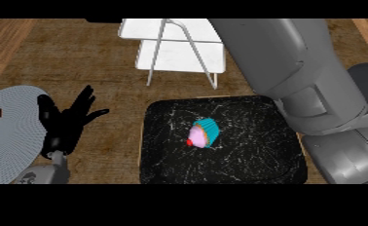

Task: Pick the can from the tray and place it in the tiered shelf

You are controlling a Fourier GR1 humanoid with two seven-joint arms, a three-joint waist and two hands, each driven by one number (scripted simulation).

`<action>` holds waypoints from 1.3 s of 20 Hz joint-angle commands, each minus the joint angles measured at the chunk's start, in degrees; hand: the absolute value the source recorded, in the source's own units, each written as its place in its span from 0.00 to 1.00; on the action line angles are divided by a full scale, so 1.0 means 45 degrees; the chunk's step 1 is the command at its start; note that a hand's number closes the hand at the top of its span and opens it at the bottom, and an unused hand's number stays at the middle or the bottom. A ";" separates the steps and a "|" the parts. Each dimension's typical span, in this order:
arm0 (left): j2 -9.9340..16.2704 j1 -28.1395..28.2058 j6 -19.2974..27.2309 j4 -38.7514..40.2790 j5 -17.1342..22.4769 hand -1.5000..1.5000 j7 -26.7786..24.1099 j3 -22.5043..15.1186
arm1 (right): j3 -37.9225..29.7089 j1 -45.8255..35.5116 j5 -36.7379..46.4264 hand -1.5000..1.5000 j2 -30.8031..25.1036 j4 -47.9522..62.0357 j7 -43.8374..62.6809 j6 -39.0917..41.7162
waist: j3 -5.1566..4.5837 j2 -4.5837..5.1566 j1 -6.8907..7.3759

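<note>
the task looks to be at its start or in an unclear middle, because no can shows anywhere in the head view. the black tray [165, 166], speckled with white flecks, sits on the wooden counter [86, 59] at the lower middle and holds just one thing: a cupcake [203, 133] with a teal wrapper, pink icing and a red dot, lying tipped on its side near the tray's middle. that is not the can the task names. the white tiered shelf [179, 49] stands beyond the tray, well apart from it towards the far edge, and both of its visible levels appear bare, so nothing has been placed there yet.

the left hand [64, 122] rests at the left, fingers straight and spread apart, holding nothing, beside the tray and overlapping the rim of a grey ribbed plate [18, 132] at the left edge. the right forearm [295, 74] crosses the view's right side, running from the top down past the tray's right corner; the right hand itself is out of sight, so whether it carries the can cannot be told. if it does not, both the pick and the placement remain to be done.
</note>
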 commanded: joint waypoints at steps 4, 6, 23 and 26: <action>0.0238 0.0232 -0.0520 0.0536 0.0202 0.50 -0.0148 0.0282 | 0.0119 0.0215 0.0238 1.00 -0.0499 0.0870 -0.0835 0.0892 | -0.0067 0.0092 -0.0104; -0.0217 0.0828 -0.0226 -0.0161 -0.0096 0.50 0.0131 -0.0298 | 0.0070 -0.0809 0.0404 1.00 -0.0042 0.1232 -0.0129 0.0720 | -0.0068 0.0081 0.0062; 0.0152 0.0369 -0.0572 0.0237 0.0190 0.50 0.0136 0.0274 | -0.3722 -0.0230 -0.2482 0.00 0.0183 -0.0960 -0.0352 -0.4864 | -0.0055 0.0054 -0.0102; -0.0158 0.0451 -0.0207 0.0112 0.0027 0.50 0.0289 0.0122 | -0.3772 -0.0030 -0.2034 0.00 -0.0650 -0.1043 -0.0130 -0.5621 | -0.0055 0.0030 -0.0205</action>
